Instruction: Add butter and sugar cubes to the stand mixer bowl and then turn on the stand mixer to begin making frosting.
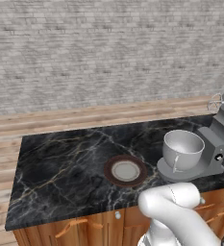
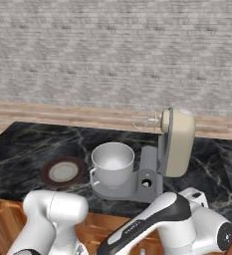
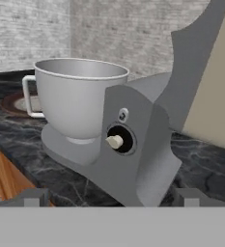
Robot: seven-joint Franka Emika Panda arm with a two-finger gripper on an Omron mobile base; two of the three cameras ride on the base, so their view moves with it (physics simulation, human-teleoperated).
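The stand mixer [image 2: 177,142] [image 1: 219,139] stands on the black marble counter with its beige head tilted back and its wire whisk [image 2: 143,121] in the air. The stand mixer bowl [image 2: 112,162] [image 1: 183,149] [image 3: 77,96] sits on the mixer's grey base, handle towards the front left. What shows of the bowl's inside looks bare. My gripper [image 3: 113,198] is open and empty, level with the mixer's column [image 3: 138,159] and a short way in front of its cream knob [image 3: 115,141]. The butter and the sugar cubes are out of view.
A round brown-rimmed plate [image 1: 125,170] [image 2: 62,172] lies on the counter [image 1: 60,158] to the left of the bowl, with nothing on it. Wooden cabinet fronts [image 1: 84,228] run below the counter edge. A grey brick wall stands behind.
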